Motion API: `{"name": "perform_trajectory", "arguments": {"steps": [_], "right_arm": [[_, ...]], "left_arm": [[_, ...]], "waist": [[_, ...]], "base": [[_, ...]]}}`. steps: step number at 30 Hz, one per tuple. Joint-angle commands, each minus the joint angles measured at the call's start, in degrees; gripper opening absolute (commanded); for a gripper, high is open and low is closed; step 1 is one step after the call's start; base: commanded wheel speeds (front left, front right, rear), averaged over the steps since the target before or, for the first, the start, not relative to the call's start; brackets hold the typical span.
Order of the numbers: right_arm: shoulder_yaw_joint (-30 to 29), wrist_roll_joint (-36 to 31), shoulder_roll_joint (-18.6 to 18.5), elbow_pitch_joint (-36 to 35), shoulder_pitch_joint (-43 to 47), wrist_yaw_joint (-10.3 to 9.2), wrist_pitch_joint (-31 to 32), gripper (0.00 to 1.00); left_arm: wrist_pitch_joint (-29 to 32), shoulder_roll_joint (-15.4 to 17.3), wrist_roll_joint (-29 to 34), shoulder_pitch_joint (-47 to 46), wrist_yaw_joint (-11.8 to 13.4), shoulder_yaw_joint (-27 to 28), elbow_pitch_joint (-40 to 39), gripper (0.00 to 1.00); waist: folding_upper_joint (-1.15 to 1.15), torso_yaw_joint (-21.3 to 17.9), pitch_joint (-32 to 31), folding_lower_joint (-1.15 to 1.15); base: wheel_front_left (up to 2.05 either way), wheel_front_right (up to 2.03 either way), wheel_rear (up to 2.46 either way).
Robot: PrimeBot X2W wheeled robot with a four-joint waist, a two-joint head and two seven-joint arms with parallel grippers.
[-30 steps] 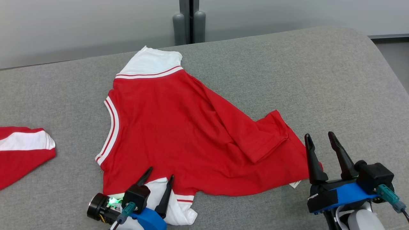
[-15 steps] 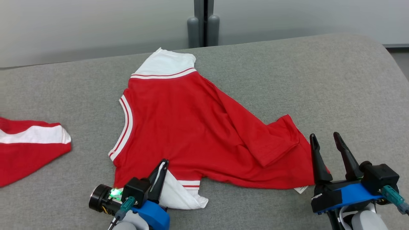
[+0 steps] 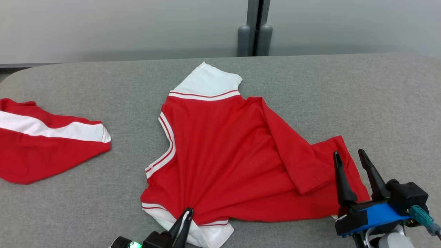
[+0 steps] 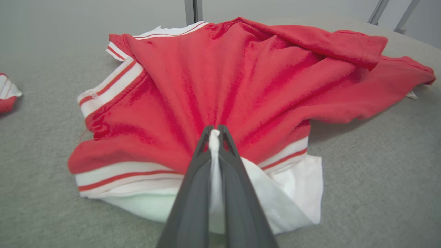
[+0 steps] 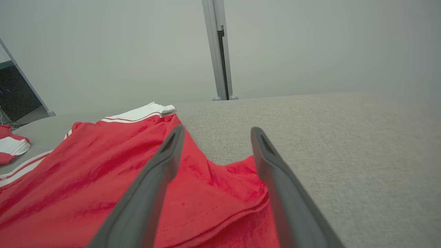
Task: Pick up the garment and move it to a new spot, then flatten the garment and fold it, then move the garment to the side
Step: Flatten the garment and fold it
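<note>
The garment (image 3: 227,148) is a red shirt with white, red-striped sleeves, spread crumpled on the grey padded table (image 3: 379,103). My left gripper (image 3: 187,213) is at the bottom edge of the head view, shut on the near white sleeve; radiating creases run from its tips. In the left wrist view the left gripper (image 4: 215,130) pinches white cloth of the garment (image 4: 241,75) between its fingers. My right gripper (image 3: 348,155) stands open just above the garment's right hem. In the right wrist view the right gripper (image 5: 217,132) is open with the red cloth (image 5: 103,172) lying below it.
A second red and white garment (image 3: 44,144) lies at the left of the table. A grey post (image 3: 255,31) rises behind the far edge against a pale wall. The table's right part is bare grey cloth.
My left gripper has shut on the near white sleeve and pulled it, bunching the cloth into creases. The head camera has turned left, shifting the scene right. The right gripper stays open.
</note>
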Motion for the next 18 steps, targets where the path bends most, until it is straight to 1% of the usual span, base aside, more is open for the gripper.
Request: {"name": "perform_trajectory", "arguments": {"steps": [1,2,3,4,9,13,18], "right_arm": [[0.0,0.1,-0.4,0.1,0.6,0.02,0.0,1.00],[0.0,0.0,-0.4,0.2,0.7,0.03,0.0,1.00],[0.0,0.0,-0.5,0.3,0.9,0.02,0.0,1.00],[0.0,0.0,-0.5,0.3,1.0,0.02,0.0,1.00],[0.3,-0.1,-0.6,0.7,1.1,0.02,0.0,1.00],[0.6,0.0,-0.7,0.9,1.2,0.02,0.0,1.00],[0.8,-0.2,-0.6,1.1,1.3,0.02,0.0,1.00]], "left_arm": [[0.0,-0.2,-0.2,0.9,0.1,0.3,0.2,0.00],[0.0,-0.4,-0.5,1.4,0.1,0.2,0.3,0.01],[0.0,-0.6,-0.6,1.7,0.0,0.3,0.2,0.36],[0.0,-0.8,-0.5,1.9,0.0,0.2,-0.1,1.00],[0.0,-1.7,-1.5,2.5,-0.1,1.7,-4.2,1.00],[0.0,-2.1,-2.5,2.4,0.0,5.0,-8.1,1.00],[0.0,-1.7,-2.1,-0.5,0.0,9.6,-8.8,1.00]], "waist": [[0.00,0.4,-0.1,0.00],[0.00,0.7,-0.3,0.00],[0.00,0.9,-0.4,0.00],[0.00,1.2,-0.6,0.00],[0.00,1.4,-1.4,0.00],[0.00,0.9,-1.9,0.00],[0.00,-0.3,-2.3,0.00]], "base": [[0.00,0.00,0.00],[0.00,0.00,0.00],[0.00,0.00,0.00],[0.00,0.00,0.00],[0.00,0.00,0.00],[0.00,0.00,0.00],[0.00,0.00,0.00]]}}
